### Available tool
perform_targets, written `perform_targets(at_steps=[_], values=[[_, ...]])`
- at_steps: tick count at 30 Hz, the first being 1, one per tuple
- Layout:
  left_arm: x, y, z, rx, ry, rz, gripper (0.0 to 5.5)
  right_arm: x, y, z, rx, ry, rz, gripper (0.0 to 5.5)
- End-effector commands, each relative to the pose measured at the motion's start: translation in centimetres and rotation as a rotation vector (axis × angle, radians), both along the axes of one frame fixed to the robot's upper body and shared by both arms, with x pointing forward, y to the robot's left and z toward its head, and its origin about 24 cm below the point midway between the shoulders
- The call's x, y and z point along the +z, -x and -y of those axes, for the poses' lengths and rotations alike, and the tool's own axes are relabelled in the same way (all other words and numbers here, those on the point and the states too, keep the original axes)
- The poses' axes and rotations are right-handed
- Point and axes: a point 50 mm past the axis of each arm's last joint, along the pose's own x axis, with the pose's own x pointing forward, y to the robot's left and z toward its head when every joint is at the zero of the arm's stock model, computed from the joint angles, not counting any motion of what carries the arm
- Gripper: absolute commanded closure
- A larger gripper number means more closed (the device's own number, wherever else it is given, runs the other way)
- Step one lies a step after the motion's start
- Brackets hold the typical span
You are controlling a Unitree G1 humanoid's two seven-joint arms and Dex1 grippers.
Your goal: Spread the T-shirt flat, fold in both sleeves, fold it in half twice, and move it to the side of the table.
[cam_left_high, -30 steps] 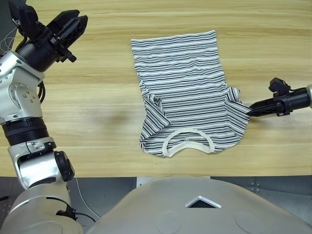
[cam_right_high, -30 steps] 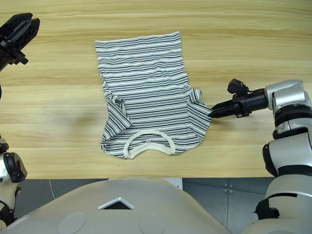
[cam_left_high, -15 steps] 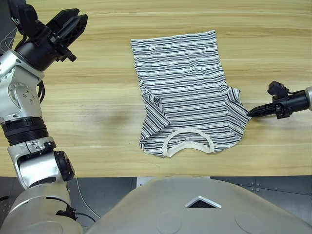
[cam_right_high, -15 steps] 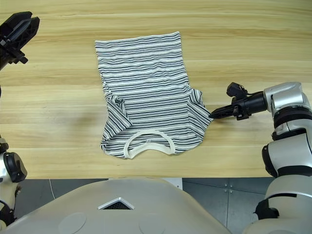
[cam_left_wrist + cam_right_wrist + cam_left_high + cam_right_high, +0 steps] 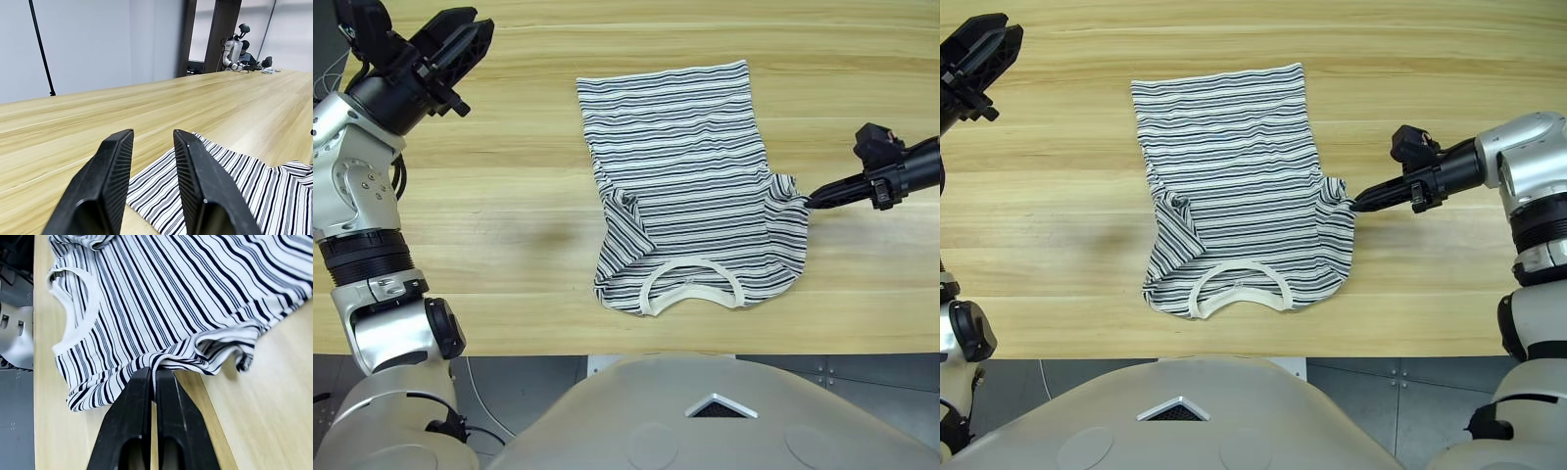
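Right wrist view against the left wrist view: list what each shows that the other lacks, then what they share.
Right wrist view, not the left: the right gripper, jaws shut on an edge of the T-shirt, and the white collar.
Left wrist view, not the right: the left gripper, jaws open over the table, with a dark pole and another robot in the room behind.
Both: the striped T-shirt lying on the wooden table.

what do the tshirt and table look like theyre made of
T-shirt: soft knit fabric, probably cotton jersey, matte; it wrinkles and bunches where folded. Table: light wood or wood-look laminate, smooth, low sheen; grain streaks and plank seams.
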Motion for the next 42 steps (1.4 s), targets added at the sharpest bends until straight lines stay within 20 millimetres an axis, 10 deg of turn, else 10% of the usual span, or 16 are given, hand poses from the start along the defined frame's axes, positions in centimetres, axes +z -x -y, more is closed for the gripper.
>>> perform_targets(at_steps=[1, 10, 20, 34, 38, 42], values=[[0.4, -0.4, 0.5, -0.014, -0.017, 0.022, 3.96, 1.1, 0.1, -1.6, 0.084, -0.021, 0.034, 5.35], [0.0, -0.9, 1.1, -0.028, -0.008, 0.031, 3.96, 0.9, -0.6, -7.1, 0.281, -0.058, 0.070, 5.35], [-0.4, -1.2, 1.2, -0.031, -0.001, 0.032, 3.96, -2.7, -1.3, -8.0, 0.245, 0.010, 0.062, 4.88], [-0.2, -1.4, 3.4, -0.147, -0.069, 0.061, 3.96, 2.7, -1.4, -6.6, 0.121, -0.317, 0.045, 4.88], [-3.1, 0.5, 4.0, -0.123, -0.508, 0.185, 3.66, 0.6, -1.2, -2.7, 0.072, -0.077, 0.549, 4.53], [-5.3, 7.3, 3.3, -0.517, -1.338, 0.640, 3.10, -1.3, 5.8, 0.4, 0.618, 0.118, 1.068, 3.87]])
